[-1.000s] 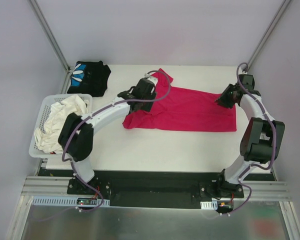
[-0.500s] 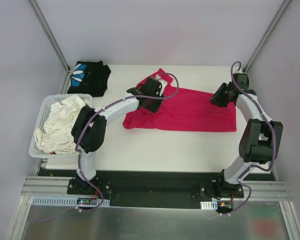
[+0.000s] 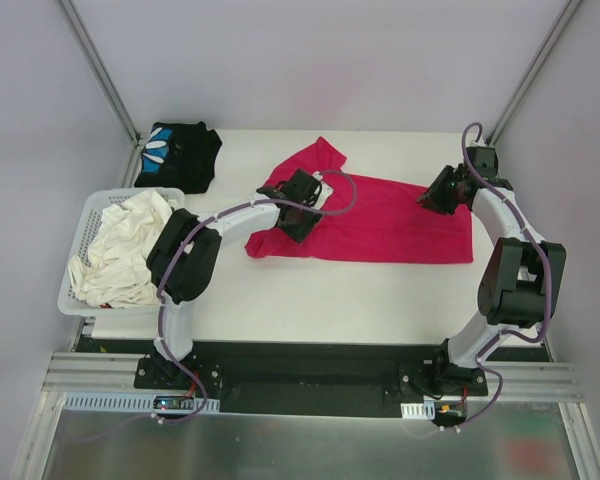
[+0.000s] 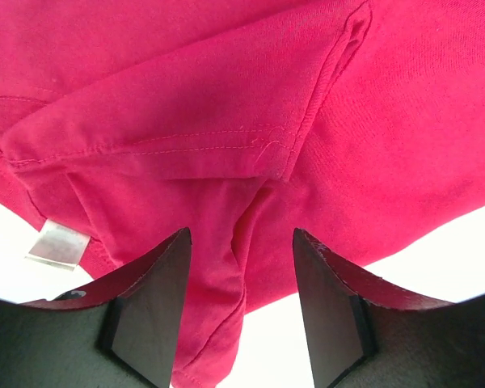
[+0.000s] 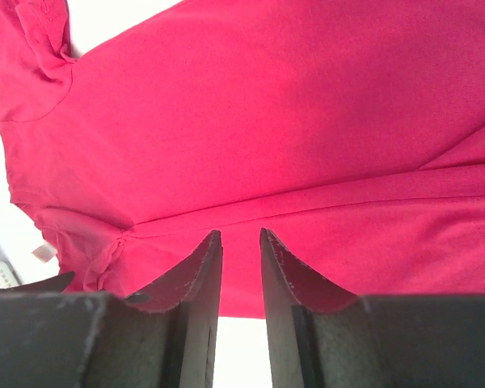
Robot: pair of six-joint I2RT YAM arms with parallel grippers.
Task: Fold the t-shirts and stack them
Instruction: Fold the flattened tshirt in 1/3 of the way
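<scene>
Hovering low over the left end of the magenta-red t-shirt [image 3: 390, 220], left gripper [image 4: 241, 242] is released: fingers [image 4: 149, 307] well apart, nothing clamped, a bunched ridge of red cloth lying in the gap under them, white label [image 4: 56, 242] just to the left of the near finger. In the top view the left gripper [image 3: 298, 210] sits above the rumpled collar-side end, with one sleeve [image 3: 315, 155] sticking out toward the far edge just beyond it. Right gripper [image 5: 239, 238] is over the opposite end of the same shirt [image 5: 307, 121], fingers [image 5: 202, 283] nearly together with a thin slit between them, red cloth and bare table visible through the slit, nothing pinched. From above, the right gripper [image 3: 435, 195] is at the shirt's far right corner. Shirt lies flat-ish, stretched left to right across the middle of the table [image 3: 310, 290], one long crease running along it. Black t-shirt [image 3: 180, 155] with blue-and-white print sits bunched at the far left corner, well apart from the red one. Basket [image 3: 80, 235] at the left edge holds white cloth [image 3: 120, 245]
</scene>
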